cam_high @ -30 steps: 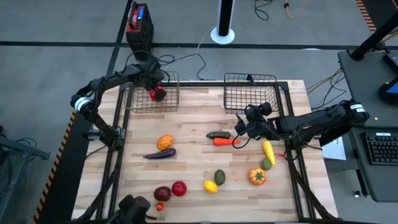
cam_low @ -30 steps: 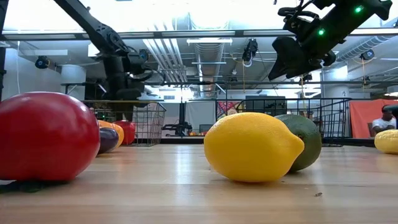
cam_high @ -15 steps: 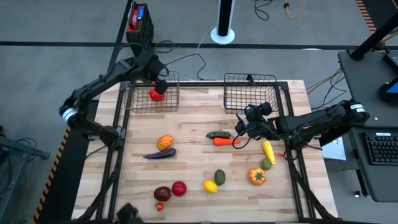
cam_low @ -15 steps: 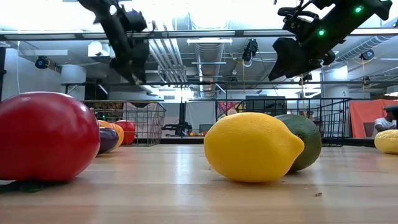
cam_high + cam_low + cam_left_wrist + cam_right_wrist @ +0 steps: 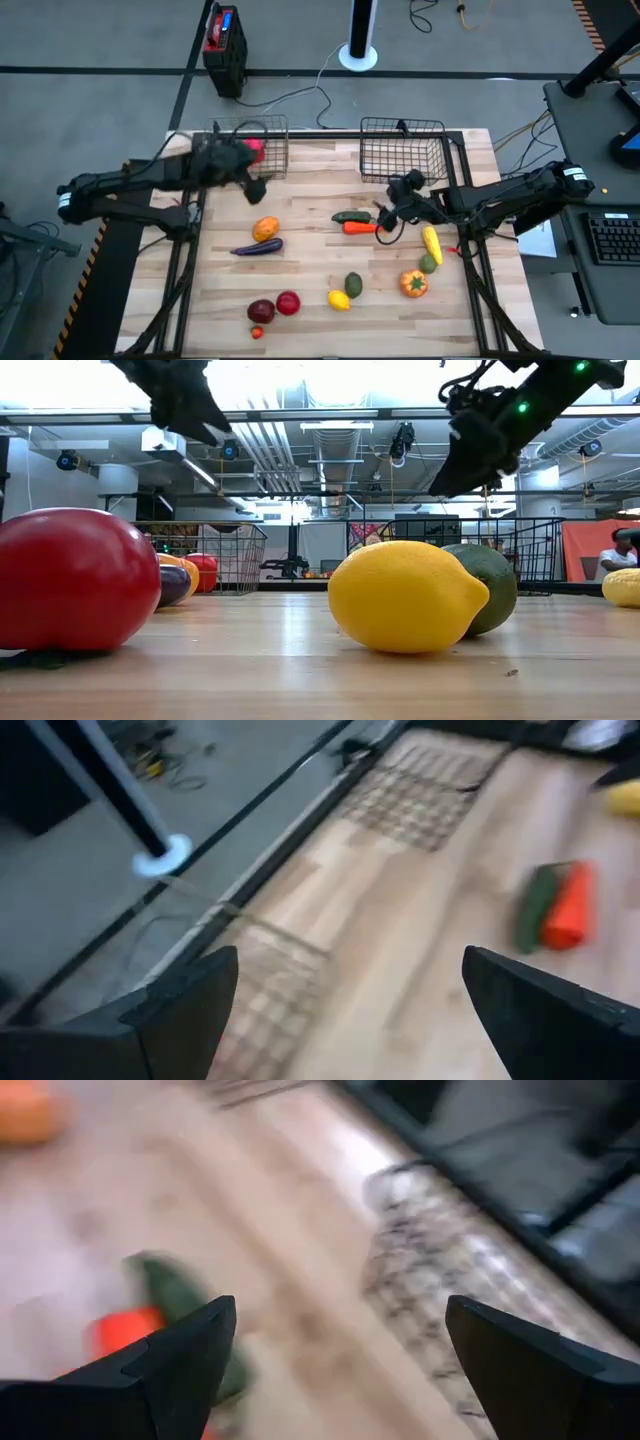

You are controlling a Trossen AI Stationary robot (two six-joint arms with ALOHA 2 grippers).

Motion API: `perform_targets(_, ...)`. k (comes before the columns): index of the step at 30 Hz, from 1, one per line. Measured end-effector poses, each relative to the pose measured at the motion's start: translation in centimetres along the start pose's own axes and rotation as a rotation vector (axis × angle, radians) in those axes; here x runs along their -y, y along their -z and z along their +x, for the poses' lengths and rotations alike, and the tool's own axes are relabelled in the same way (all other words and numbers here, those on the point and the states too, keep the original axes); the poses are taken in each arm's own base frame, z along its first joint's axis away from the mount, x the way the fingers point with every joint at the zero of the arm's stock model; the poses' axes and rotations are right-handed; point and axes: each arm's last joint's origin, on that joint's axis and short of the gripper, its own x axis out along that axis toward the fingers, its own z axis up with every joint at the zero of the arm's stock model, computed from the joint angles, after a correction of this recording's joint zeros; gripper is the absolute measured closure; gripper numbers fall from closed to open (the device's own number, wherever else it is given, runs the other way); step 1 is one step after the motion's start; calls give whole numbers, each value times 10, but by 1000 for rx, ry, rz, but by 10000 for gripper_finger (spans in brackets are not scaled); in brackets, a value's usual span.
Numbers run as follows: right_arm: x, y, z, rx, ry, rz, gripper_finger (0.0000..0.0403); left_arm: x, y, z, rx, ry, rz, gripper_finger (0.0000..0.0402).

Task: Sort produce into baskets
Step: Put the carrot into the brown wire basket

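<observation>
Our left gripper (image 5: 248, 180), fingers spread and empty, sits by the left basket (image 5: 272, 135) at the counter's far edge, where one red piece (image 5: 254, 148) lies. Our right gripper (image 5: 392, 212), also open with nothing held, hovers beside the orange carrot (image 5: 357, 228) and green cucumber (image 5: 350, 216) mid-counter. We should centre on the carrot alone, since the cucumber lies just beside it, before closing.
</observation>
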Motion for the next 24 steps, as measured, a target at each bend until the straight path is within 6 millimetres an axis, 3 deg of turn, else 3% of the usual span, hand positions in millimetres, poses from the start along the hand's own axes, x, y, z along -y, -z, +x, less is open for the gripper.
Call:
perform_targets(10,-26,-35,-14,-30,-297,-154,49,34,40,-2,170,102,-100,35)
perform_targets(18,-50,-45,-13,-297,-240,-275,49,46,55,0,187,148,-126,35)
perform_targets(24,-64,-33,-4,-535,-246,-335,49,47,56,2,194,149,-131,35)
